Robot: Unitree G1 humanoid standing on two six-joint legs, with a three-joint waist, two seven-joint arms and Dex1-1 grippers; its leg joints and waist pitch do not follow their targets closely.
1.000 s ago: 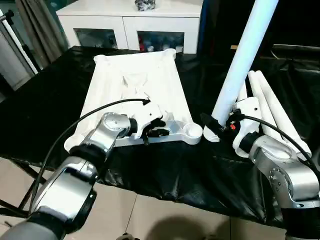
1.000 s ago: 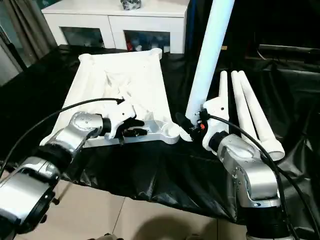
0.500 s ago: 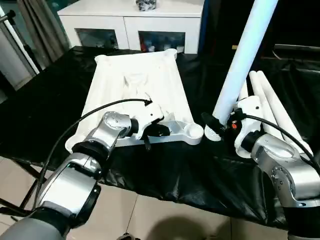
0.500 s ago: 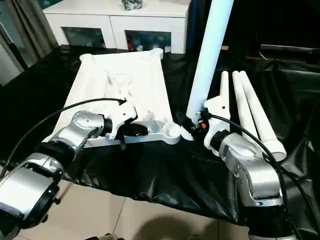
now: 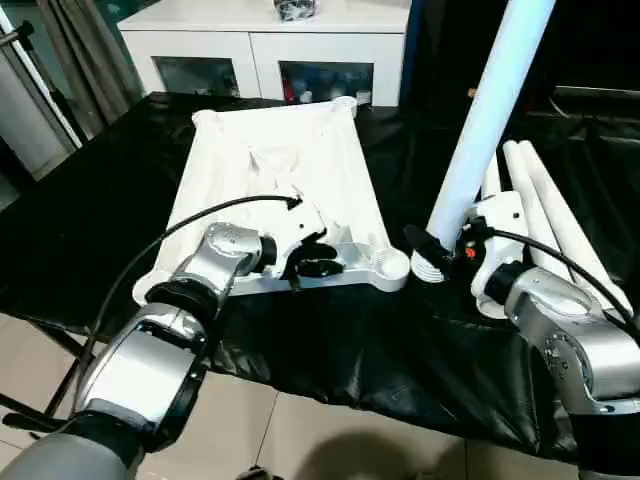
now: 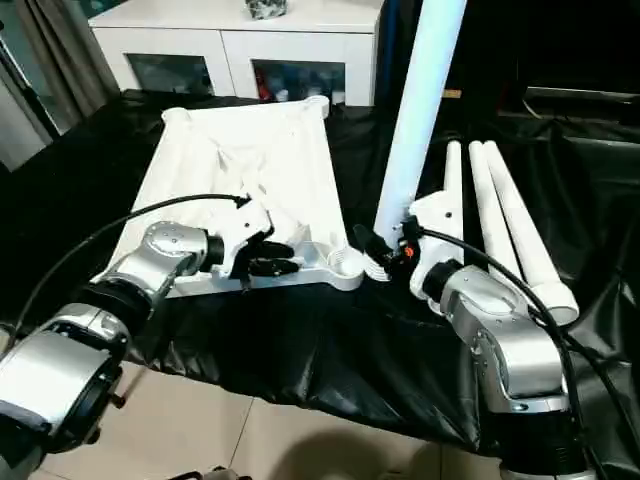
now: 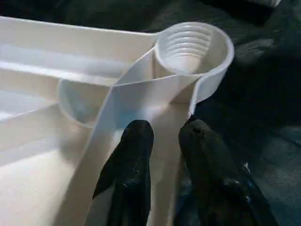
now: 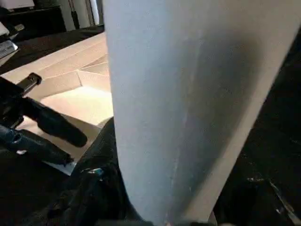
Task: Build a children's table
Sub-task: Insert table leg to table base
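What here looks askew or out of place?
Only the leg held by the right gripper: it leans, its ribbed end beside the corner socket, not in it. The left gripper rests at the top's near edge.

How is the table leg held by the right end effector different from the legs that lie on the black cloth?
The held leg stands nearly upright, while the lying legs rest flat. The held leg's flared end sits beside the tabletop's near corner socket; the lying legs are farther right. All are white tubes.
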